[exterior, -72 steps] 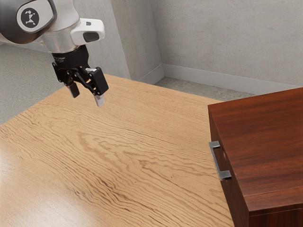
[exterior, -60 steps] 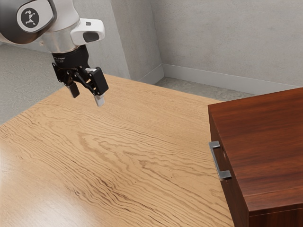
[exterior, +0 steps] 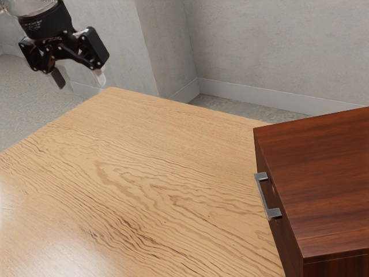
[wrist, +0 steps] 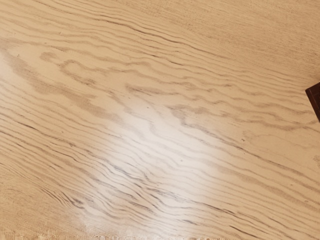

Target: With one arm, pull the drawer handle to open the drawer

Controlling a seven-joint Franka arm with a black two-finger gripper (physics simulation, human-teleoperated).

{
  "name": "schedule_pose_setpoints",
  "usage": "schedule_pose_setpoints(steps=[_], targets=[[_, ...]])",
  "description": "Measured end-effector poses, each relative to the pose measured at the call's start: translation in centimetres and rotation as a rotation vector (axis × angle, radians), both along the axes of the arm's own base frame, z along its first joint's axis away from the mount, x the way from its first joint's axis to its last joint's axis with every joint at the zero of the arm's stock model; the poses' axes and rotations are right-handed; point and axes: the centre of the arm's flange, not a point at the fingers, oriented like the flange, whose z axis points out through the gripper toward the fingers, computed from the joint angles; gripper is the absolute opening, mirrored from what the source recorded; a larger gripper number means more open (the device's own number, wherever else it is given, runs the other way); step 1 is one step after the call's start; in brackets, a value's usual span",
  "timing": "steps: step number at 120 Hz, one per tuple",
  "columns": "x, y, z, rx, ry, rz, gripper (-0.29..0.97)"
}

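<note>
A dark red-brown wooden cabinet [exterior: 323,184] stands on the table at the exterior view's right. Its front face carries a grey metal drawer handle [exterior: 267,195], and the drawer sits flush with the cabinet. My black gripper [exterior: 79,76] hangs high at the exterior view's upper left, far from the handle, open with nothing between its fingers. In the wrist view a small dark corner of the cabinet [wrist: 315,97] peeks in beyond the bare wood.
The light wooden table [exterior: 144,179] spreads wide between my gripper and the cabinet. A grey floor and plain walls with a white baseboard [exterior: 271,98] lie behind the table's far edge.
My hand has risen and swung toward the exterior view's upper left, farther from the cabinet. Its fingers remain apart. The drawer and handle have not moved.
</note>
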Motion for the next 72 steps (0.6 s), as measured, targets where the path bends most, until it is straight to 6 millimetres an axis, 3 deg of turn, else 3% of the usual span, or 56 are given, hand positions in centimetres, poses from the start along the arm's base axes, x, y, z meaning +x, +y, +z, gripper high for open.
schedule_pose_setpoints(steps=[31,38,52,64,72], targets=[[5.6,-6.5,-5.2,-0.049,0.054,0.279,0.68],[7.0,-6.5,-6.6,-0.054,0.061,0.352,0.68],[8.0,-4.8,-7.4,-0.071,0.051,0.502,0.68],[8.7,-6.2,-8.5,-0.083,0.058,0.562,0.68],[9.3,-7.2,-10.9,-0.1,0.087,0.594,0.68]])
